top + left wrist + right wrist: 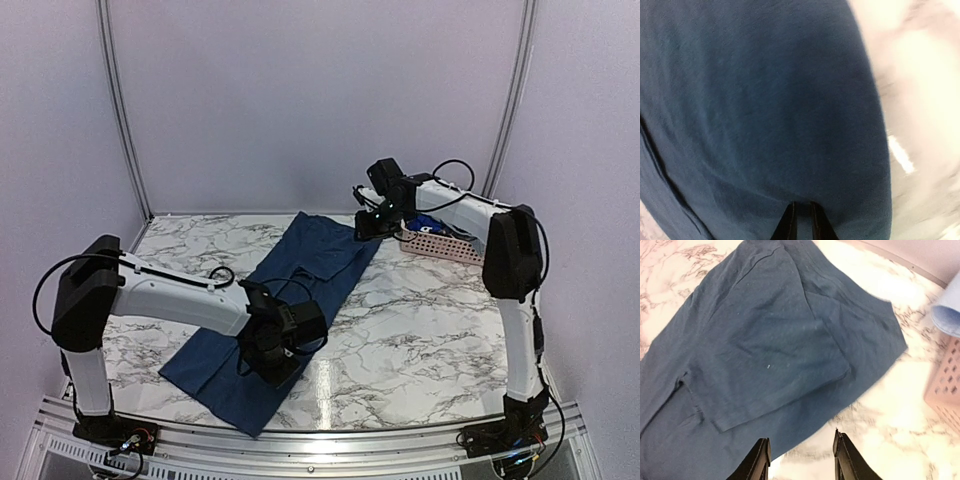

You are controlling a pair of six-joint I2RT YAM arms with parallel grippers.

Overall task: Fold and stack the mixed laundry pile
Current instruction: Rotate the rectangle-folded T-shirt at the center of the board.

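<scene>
Laundry position, top view: the navy shirt (300,270) lies spread flat on the marble table (420,330) from near left to far centre. The left gripper (278,352) sits low on its near half, and the right gripper (368,226) is at its far edge, just beside the pink basket (445,246) holding blue items (425,222). Left wrist view: the fingers (788,225) stand almost together, a thin slit between them, against the shirt; whether cloth is pinched cannot be told. Right wrist view: the fingers (759,462) stand wide apart and hold nothing, above bare marble beside the shirt's edge, with a light-blue piece (947,315) near the basket at right.
</scene>
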